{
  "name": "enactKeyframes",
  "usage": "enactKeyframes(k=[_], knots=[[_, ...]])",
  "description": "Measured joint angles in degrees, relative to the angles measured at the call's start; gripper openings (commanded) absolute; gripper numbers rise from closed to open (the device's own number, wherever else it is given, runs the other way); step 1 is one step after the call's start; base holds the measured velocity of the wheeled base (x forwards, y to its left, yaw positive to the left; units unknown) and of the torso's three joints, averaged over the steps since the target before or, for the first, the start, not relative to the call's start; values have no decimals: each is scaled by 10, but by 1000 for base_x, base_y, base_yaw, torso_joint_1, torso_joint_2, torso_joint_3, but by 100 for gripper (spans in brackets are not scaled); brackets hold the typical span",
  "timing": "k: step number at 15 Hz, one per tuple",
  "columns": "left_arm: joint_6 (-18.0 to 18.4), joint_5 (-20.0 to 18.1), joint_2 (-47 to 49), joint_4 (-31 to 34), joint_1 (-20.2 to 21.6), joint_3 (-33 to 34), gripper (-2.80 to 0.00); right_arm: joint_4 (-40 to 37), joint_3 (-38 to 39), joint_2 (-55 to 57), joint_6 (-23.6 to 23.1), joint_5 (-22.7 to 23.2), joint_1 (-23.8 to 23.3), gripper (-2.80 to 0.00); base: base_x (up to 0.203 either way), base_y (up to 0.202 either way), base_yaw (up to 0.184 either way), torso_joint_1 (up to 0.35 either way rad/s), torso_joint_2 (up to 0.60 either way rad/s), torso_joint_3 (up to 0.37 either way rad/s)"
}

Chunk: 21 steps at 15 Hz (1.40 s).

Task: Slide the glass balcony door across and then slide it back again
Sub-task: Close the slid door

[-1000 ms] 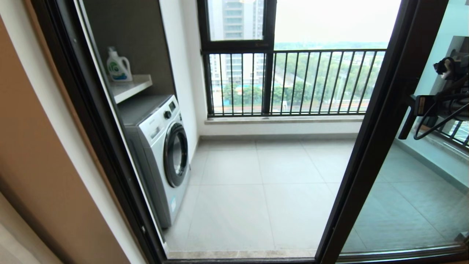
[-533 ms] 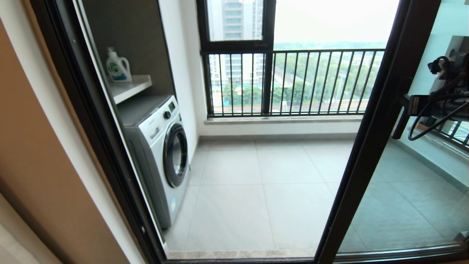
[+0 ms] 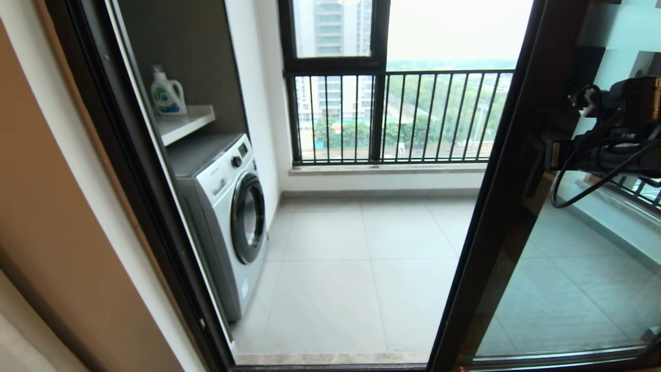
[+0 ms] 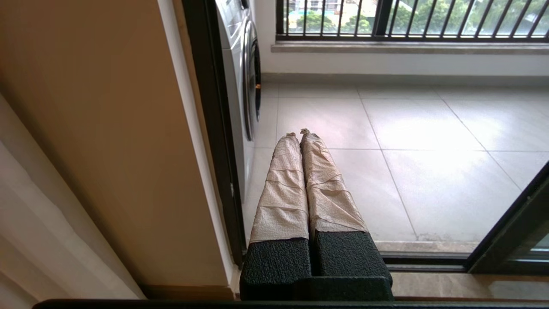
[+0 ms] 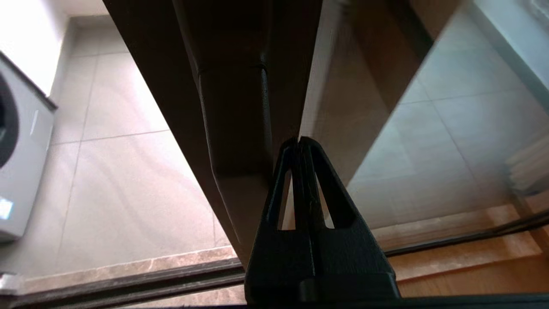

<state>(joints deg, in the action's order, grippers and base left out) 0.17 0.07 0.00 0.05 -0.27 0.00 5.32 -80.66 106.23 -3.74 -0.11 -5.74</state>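
Note:
The glass balcony door (image 3: 498, 206) stands at the right of the opening, a tall clear pane in a dark frame with a pale frosted strip (image 3: 622, 26) at its top. In the right wrist view its black bar handle (image 5: 233, 120) runs down the frame. My right gripper (image 5: 299, 141) is shut, with its tips right beside the handle, between it and the glass. The right arm (image 3: 614, 150) reaches in from the right at handle height. My left gripper (image 4: 298, 134) is shut and empty, low by the left door jamb.
A white washing machine (image 3: 227, 206) stands at the left of the balcony, with a detergent bottle (image 3: 166, 93) on the shelf above. At the back is a dark-framed window with railing bars (image 3: 413, 113). The floor track (image 4: 429, 259) crosses the threshold. A beige wall (image 3: 51, 232) is at the left.
The door's frame edge has slid to the left, narrowing the opening, and my right arm has moved left with it. The left arm has not moved.

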Motion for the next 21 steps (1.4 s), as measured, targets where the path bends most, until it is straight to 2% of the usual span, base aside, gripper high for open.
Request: enactKeyframes(k=[7, 16, 21], knots=[[0, 0, 0, 0, 0, 0, -280, 1, 13, -18, 25, -3, 50, -280, 0, 0, 0, 0, 0, 0], [0, 0, 0, 0, 0, 0, -280, 1, 19, -23, 45, -48, 126, -280, 0, 0, 0, 0, 0, 0], [0, 0, 0, 0, 0, 0, -280, 2, 17, -16, 61, -53, 162, -280, 0, 0, 0, 0, 0, 0]])
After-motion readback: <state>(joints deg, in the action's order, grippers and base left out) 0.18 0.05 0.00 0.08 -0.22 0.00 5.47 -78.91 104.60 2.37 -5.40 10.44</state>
